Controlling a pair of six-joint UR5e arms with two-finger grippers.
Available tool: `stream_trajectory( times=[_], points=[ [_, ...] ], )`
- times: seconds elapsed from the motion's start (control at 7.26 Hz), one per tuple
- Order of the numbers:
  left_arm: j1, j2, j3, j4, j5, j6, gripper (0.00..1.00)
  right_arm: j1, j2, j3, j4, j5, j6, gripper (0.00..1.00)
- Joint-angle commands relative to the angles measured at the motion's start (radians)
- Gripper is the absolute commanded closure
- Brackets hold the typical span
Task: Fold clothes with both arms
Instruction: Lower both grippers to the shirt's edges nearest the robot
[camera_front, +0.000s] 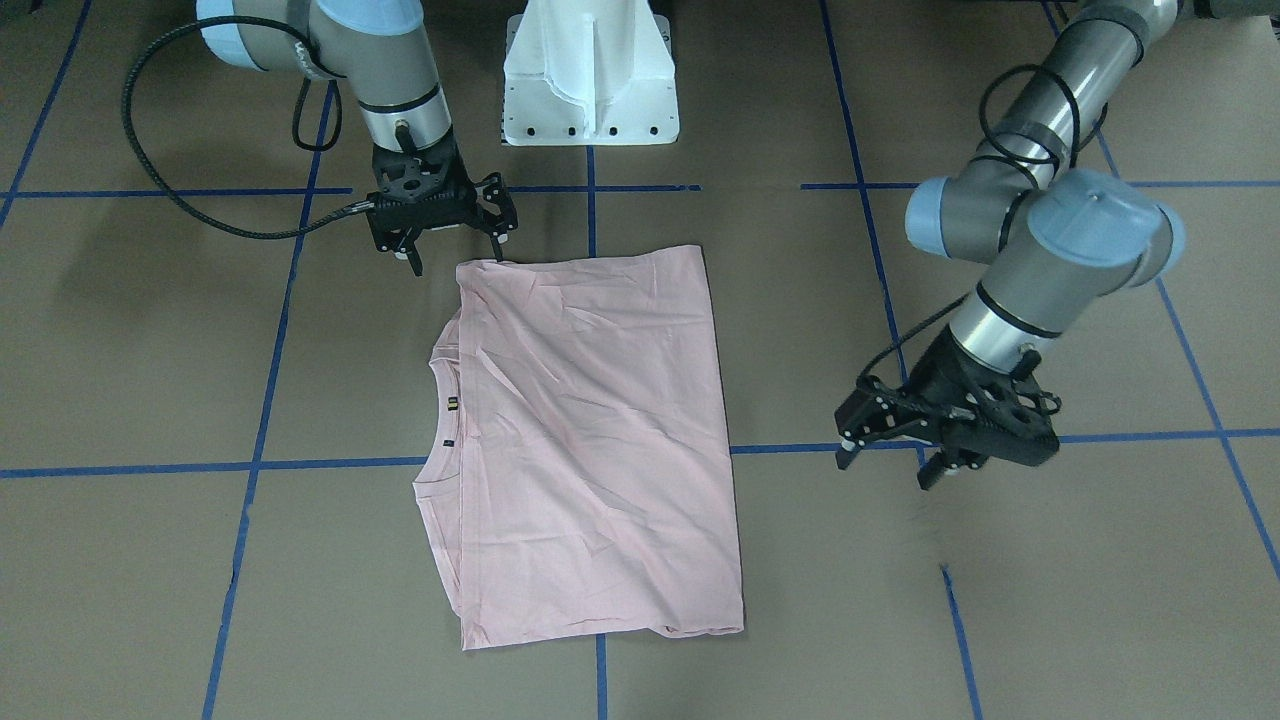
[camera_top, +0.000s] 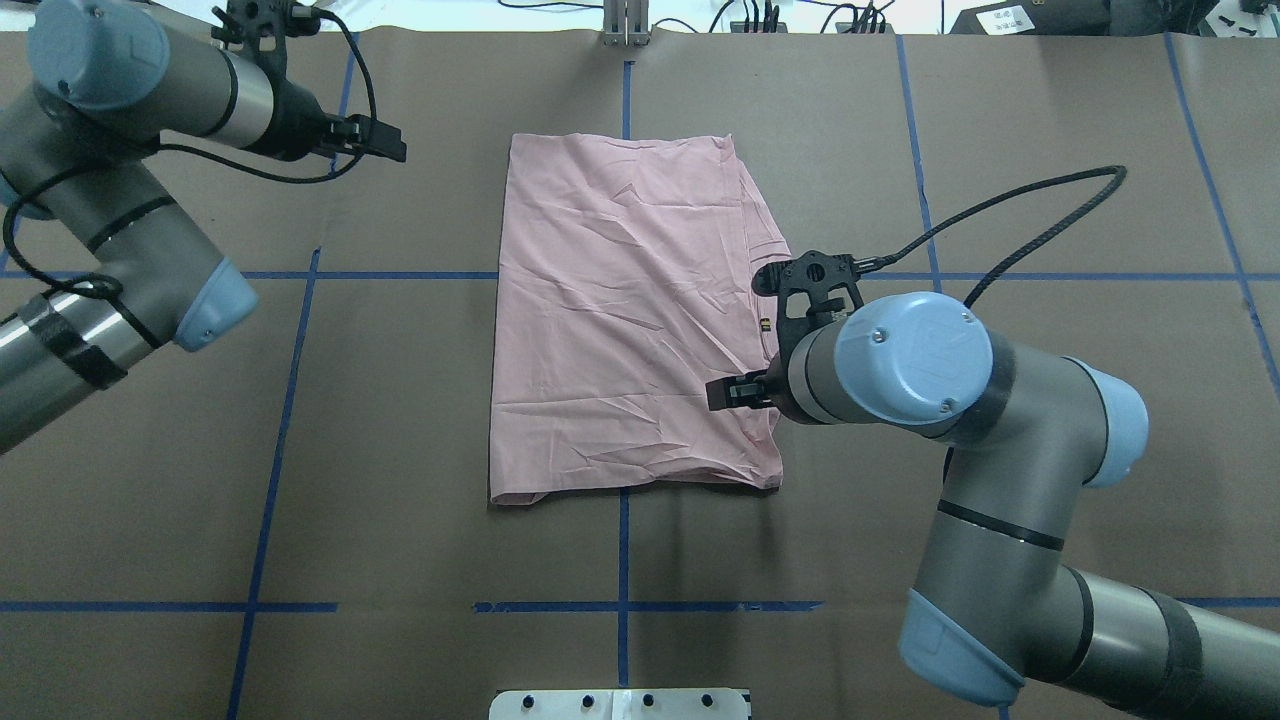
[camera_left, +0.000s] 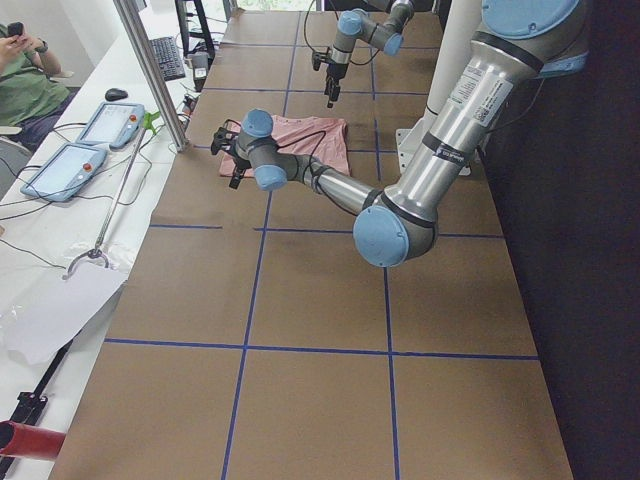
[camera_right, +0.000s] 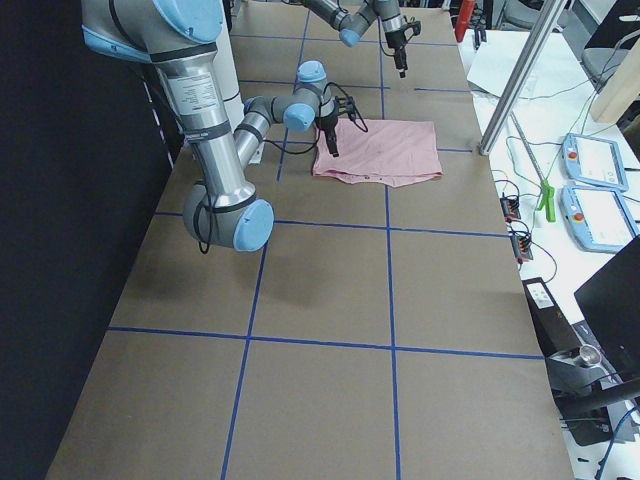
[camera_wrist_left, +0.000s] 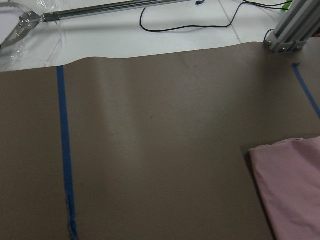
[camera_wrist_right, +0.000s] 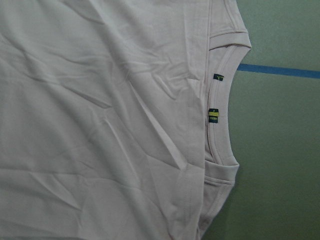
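Brown-papered table (camera_front: 1000, 600) w/ blue tape grid (camera_front: 250, 465): T-shirt (camera_front: 590, 430) lies flat at centre, part-folded.
Step, as judged: betw. folds. Garment is a plain rectangle, print not showing. Long axis runs near-to-far from robot; collar (camera_front: 440, 425) sits on the edge twd robot's right. Right gripper (camera_front: 455, 250) hovers over near right corner, jaws spread, nothing pinched. Left gripper (camera_front: 888, 465) is well off the left edge, near the far end, jaws spread, empty. Next fold prob. halves the long axis: left must come to near left corner, both pinch all layers, lift together, carry to far end.
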Motion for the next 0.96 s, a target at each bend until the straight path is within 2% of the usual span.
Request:
stream_trajectory(
  times=[0.0,0.14,0.28,0.41,0.55,0.83],
  points=[
    [0.202,0.162,-0.261,0.001,0.113,-0.253,0.0,0.005,-0.055,0.005,0.173,-0.019,0.261,0.01],
    [0.321,0.193,-0.305,0.012,0.229,-0.343,0.0,0.005,-0.052,0.002,0.172,-0.057,0.274,0.01],
    [0.401,0.18,-0.304,0.089,0.294,-0.429,0.06,0.005,-0.052,-0.001,0.17,-0.065,0.275,0.01],
    [0.466,0.116,-0.299,0.228,0.351,-0.48,0.22,0.005,-0.052,-0.002,0.17,-0.067,0.275,0.0],
    [0.492,0.089,-0.296,0.291,0.356,-0.481,0.23,0.005,-0.05,-0.003,0.17,-0.067,0.275,0.0],
    [0.509,0.091,-0.292,0.296,0.354,-0.473,0.25,0.005,-0.05,-0.003,0.17,-0.067,0.275,0.0]
  ],
)
